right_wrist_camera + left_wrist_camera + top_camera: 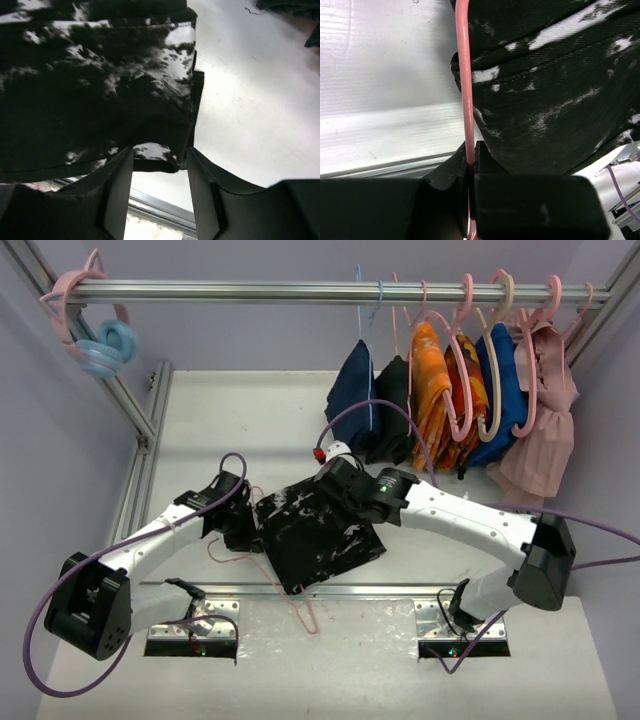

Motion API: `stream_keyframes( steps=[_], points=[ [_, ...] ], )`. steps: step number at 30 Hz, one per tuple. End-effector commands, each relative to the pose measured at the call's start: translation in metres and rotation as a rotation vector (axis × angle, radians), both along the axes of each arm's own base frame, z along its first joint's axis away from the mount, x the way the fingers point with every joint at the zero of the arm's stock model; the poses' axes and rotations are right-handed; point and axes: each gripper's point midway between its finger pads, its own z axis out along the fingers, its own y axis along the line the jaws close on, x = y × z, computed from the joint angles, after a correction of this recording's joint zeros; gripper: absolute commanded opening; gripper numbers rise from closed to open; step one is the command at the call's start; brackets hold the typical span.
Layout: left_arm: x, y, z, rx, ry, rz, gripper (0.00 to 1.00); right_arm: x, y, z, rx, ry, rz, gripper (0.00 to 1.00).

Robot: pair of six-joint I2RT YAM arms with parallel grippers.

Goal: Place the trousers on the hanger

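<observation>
Fingers of left gripper (471, 152) clamp hanger (464, 75) wire; right gripper (160, 152) stands open around trousers (100, 100) corner. Risk: unheld fabric slides off thin wire if hanger tilts.

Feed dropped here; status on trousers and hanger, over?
Left fingers shut on hanger. Right fingers open, trousers corner between them. Trousers lying across hanger. Nothing in the way.

The trousers (555, 100) are matt twill cloth; the hanger (465, 90) is smooth, glossy pink.
</observation>
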Motion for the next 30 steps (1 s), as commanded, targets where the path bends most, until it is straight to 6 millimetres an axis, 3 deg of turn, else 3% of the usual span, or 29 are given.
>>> stream_keyframes(
  steps=[1,5,8,13,16,19,21,24,25,26,27,30],
  points=[
    [0.016,-0.012,0.013,-0.062,-0.068,-0.031,0.0,-0.008,-0.01,-0.042,-0.005,0.058,-0.03,0.25],
    [0.016,-0.014,0.016,-0.074,-0.078,-0.039,0.0,-0.009,-0.04,-0.104,-0.063,0.149,-0.117,0.13],
    [0.015,-0.015,0.017,-0.084,-0.083,-0.048,0.0,-0.024,-0.068,-0.138,-0.124,0.219,-0.177,0.05],
    [0.016,-0.016,0.02,-0.092,-0.1,-0.047,0.0,-0.055,-0.087,-0.152,-0.066,0.262,-0.212,0.03],
    [0.019,-0.017,0.021,-0.092,-0.106,-0.052,0.0,-0.054,-0.08,-0.141,-0.012,0.247,-0.18,0.04],
    [0.019,-0.017,0.021,-0.09,-0.101,-0.056,0.0,-0.044,-0.071,-0.118,0.012,0.214,-0.148,0.04],
    [0.018,-0.017,0.021,-0.094,-0.101,-0.056,0.0,-0.035,-0.062,-0.093,0.051,0.17,-0.134,0.05],
    [0.017,-0.017,0.02,-0.094,-0.1,-0.054,0.0,-0.012,-0.041,-0.035,0.127,0.074,-0.097,0.06],
    [0.017,-0.016,0.02,-0.093,-0.1,-0.054,0.0,-0.008,-0.039,-0.03,0.122,0.062,-0.087,0.06],
    [0.017,-0.016,0.02,-0.092,-0.097,-0.056,0.0,0.004,-0.028,-0.006,0.14,0.025,-0.071,0.08],
    [0.017,-0.017,0.02,-0.093,-0.096,-0.057,0.0,0.012,-0.022,0.002,0.13,0.006,-0.059,0.09],
    [0.016,-0.017,0.019,-0.092,-0.093,-0.06,0.0,0.032,-0.013,-0.001,0.082,0.01,-0.041,0.11]
  ],
)
